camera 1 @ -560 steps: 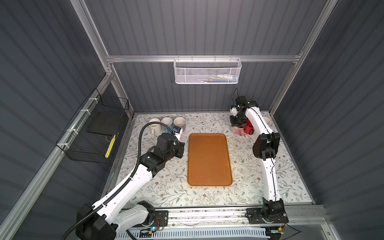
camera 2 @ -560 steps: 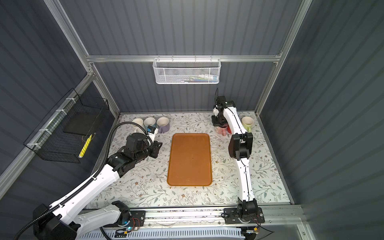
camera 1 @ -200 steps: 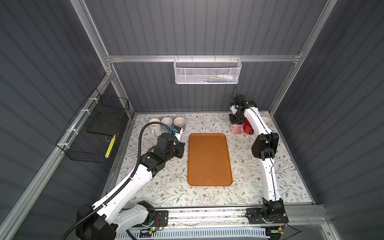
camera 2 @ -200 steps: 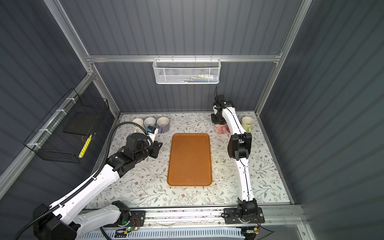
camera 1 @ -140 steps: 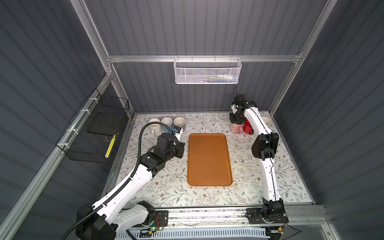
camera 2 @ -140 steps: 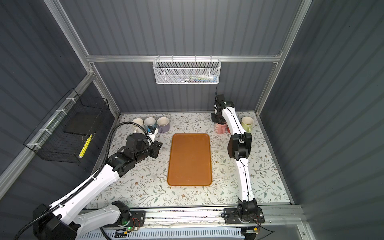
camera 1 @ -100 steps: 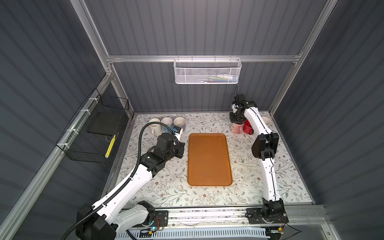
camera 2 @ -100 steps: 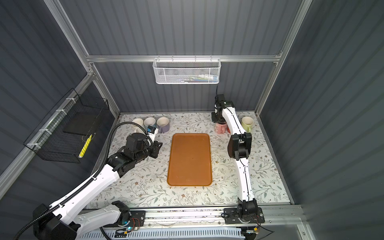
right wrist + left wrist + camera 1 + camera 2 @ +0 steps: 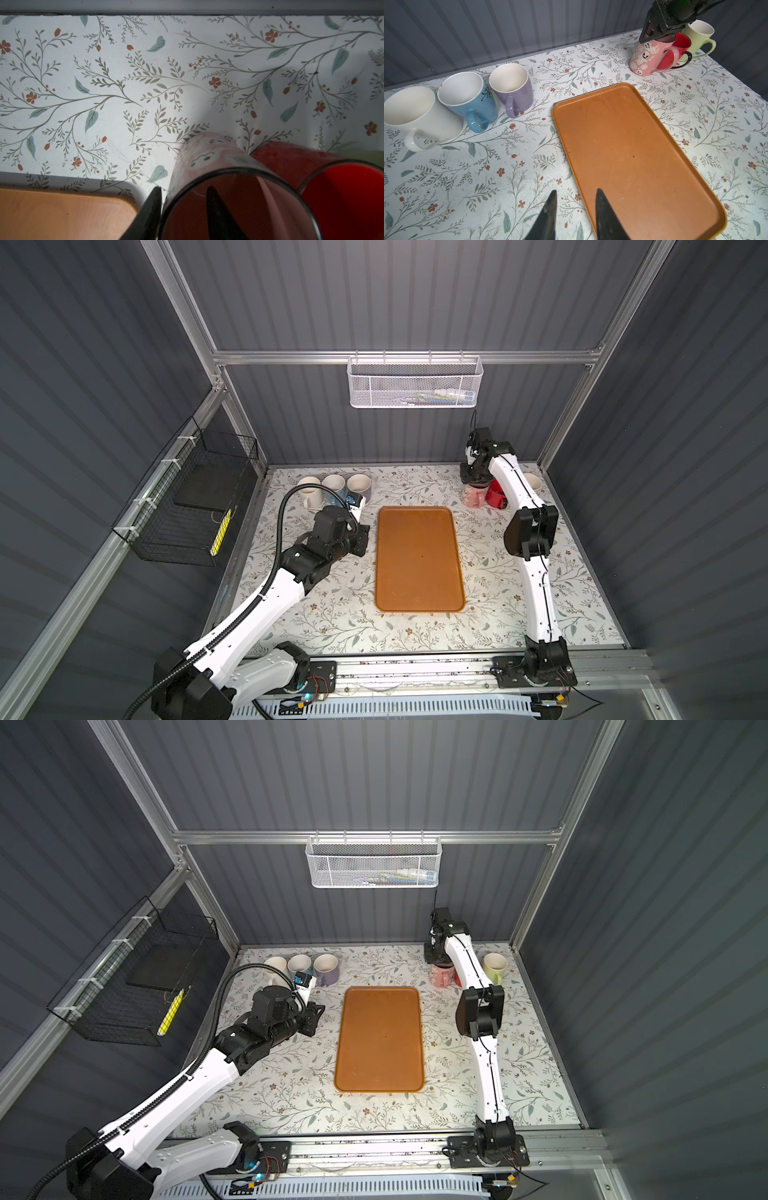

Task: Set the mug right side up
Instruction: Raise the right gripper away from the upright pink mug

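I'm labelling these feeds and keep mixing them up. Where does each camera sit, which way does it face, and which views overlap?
Both top views: high over the front rail, looking down and back across the table; left arm and right arm show nearly whole.
Left wrist: low on the left arm, facing the tray and back wall; left gripper fingers apart, empty.
Right wrist: steeply down onto the pink mug; right gripper fingers straddle its rim.
Shared: both wrist views catch pink mug, red mug, tray.
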Motion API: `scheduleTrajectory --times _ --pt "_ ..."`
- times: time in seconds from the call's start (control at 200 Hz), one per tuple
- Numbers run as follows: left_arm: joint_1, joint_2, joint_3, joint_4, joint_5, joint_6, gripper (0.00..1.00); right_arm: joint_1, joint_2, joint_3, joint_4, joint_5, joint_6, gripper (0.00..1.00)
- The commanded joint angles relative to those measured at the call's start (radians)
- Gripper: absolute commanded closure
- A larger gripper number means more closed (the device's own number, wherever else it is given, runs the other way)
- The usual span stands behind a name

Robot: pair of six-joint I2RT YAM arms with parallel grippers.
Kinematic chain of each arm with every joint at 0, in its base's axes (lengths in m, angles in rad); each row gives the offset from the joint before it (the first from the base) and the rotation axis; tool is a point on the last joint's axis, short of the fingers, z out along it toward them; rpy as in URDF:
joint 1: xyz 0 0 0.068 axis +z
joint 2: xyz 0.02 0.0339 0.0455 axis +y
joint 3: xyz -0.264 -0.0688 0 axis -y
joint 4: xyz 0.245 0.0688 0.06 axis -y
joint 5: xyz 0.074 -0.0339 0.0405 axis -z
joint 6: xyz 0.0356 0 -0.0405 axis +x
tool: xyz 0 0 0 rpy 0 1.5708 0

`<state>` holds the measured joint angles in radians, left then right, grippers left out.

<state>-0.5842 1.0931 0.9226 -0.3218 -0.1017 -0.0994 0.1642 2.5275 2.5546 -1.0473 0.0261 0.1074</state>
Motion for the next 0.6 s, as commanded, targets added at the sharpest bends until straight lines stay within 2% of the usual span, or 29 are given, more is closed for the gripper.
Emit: scheduleTrajectory --times 0.0,0.385,0.595 --pt "-0.006 -0.008 0.004 -0.009 0.001 0.009 0.68 -0.006 -0.061 0.023 -0.005 0.008 -0.001 0.6" --pt "-0.006 -0.048 -0.014 -0.016 -0.013 0.0 0.64 -0.005 -0.178 0.011 -0.021 0.017 -0.023 0.54" --pt "-0.006 -0.061 -0.017 -0.014 -0.035 0.003 0.62 -0.003 -0.292 -0.106 0.02 0.038 -0.03 0.53"
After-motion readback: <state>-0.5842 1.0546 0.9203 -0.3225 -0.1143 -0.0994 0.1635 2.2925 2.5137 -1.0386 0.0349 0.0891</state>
